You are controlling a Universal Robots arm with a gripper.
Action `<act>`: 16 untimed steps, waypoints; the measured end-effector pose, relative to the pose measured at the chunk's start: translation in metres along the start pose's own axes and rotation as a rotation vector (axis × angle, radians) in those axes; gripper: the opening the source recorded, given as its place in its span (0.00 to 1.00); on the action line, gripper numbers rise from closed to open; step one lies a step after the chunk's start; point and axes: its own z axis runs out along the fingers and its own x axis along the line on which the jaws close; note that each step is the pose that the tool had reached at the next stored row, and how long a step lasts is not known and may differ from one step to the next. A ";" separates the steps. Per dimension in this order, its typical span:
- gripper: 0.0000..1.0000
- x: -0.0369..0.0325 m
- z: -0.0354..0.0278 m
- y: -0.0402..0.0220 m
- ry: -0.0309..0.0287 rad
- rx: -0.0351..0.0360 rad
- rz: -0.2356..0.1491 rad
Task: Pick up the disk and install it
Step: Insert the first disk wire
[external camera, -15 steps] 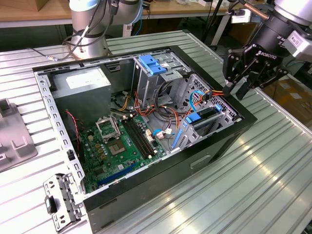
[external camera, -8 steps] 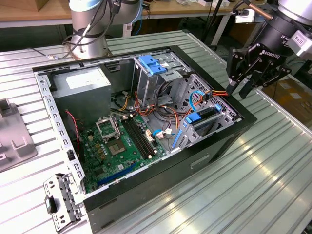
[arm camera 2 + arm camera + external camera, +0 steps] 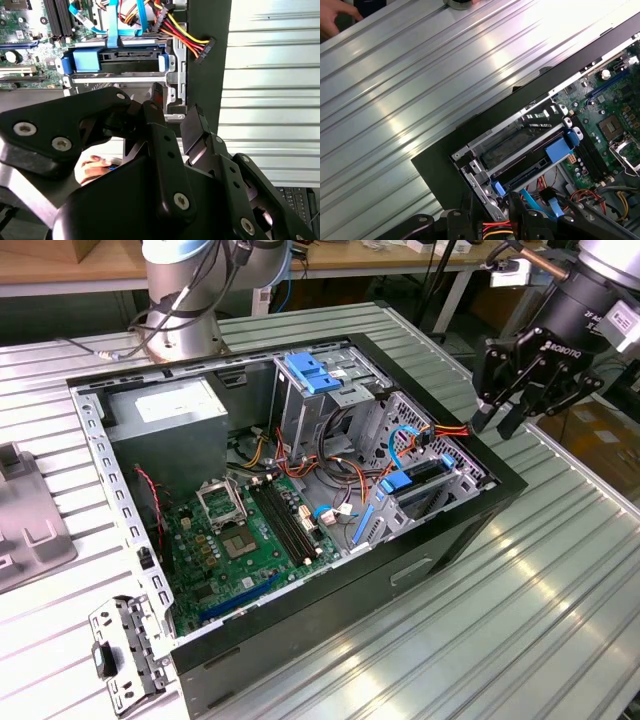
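The disk (image 3: 415, 478) sits in the lower drive bay at the front of the open computer case (image 3: 470, 530), its blue side rails and dark connector edge showing in both wrist views (image 3: 115, 57) (image 3: 532, 162). A blue cable runs down to its connector edge. My gripper (image 3: 497, 423) hangs above the case's edge at the exterior view's right, a short way up and away from the disk. Its black fingers (image 3: 155, 120) stand apart with nothing between them, and the bay lies just beyond them (image 3: 492, 207).
A loose red-yellow-black power plug (image 3: 202, 50) hangs over the bay's edge near the gripper. Inside the case are a grey power-supply box (image 3: 170, 415), a metal cage with a blue latch (image 3: 315, 372) and the motherboard (image 3: 250, 530). A person's hand (image 3: 335, 17) rests on the ribbed table.
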 end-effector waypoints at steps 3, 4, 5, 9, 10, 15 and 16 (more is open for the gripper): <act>0.42 0.0059 -0.0003 -0.0039 0.0000 0.0000 0.000; 0.42 0.0083 -0.0004 -0.0055 0.0000 0.0000 0.000; 0.42 0.0092 -0.0005 -0.0061 0.0000 0.0000 0.000; 0.42 0.0144 -0.0007 -0.0096 -0.0001 0.0000 0.000; 0.42 0.0155 -0.0008 -0.0103 -0.0001 0.0000 0.000; 0.42 0.0241 -0.0013 -0.0160 0.0000 -0.0001 0.000; 0.42 0.0256 -0.0014 -0.0170 0.0000 -0.0001 0.000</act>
